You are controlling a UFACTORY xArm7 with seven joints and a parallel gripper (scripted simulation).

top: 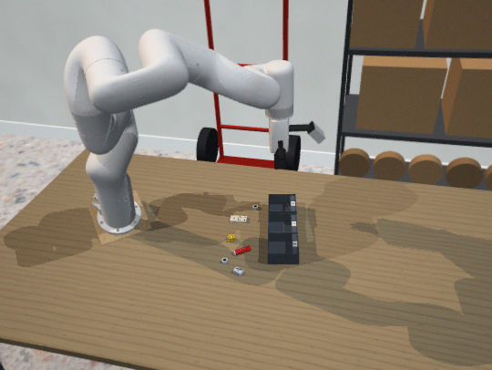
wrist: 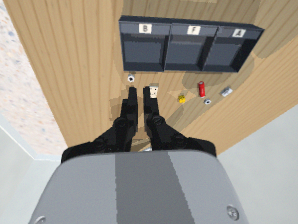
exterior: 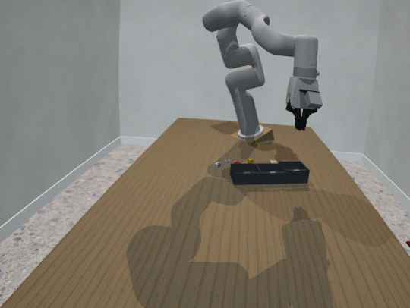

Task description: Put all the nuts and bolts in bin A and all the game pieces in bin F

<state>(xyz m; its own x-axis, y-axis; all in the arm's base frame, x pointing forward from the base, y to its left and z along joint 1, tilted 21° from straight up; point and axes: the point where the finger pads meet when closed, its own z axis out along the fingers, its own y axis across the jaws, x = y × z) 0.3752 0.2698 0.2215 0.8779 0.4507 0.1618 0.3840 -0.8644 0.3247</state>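
Shut black gripper — grained wood table, yellow cube, round nut, perhaps steel

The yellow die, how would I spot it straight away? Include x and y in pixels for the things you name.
On the table, find the dark three-bin tray [top: 283, 259] [exterior: 270, 178] [wrist: 145, 71]. Beside its long open side lie several small things. The die [top: 231, 238] [exterior: 250, 161] [wrist: 182, 99] is the only yellow one, a little cube.

Open air is left around the fingers, raised above the table. Low sideways travel toward the bins is blocked by the outer walls of the dark tray; inside, passage between compartments is barred by two dividers. From above, all three are left uncovered.
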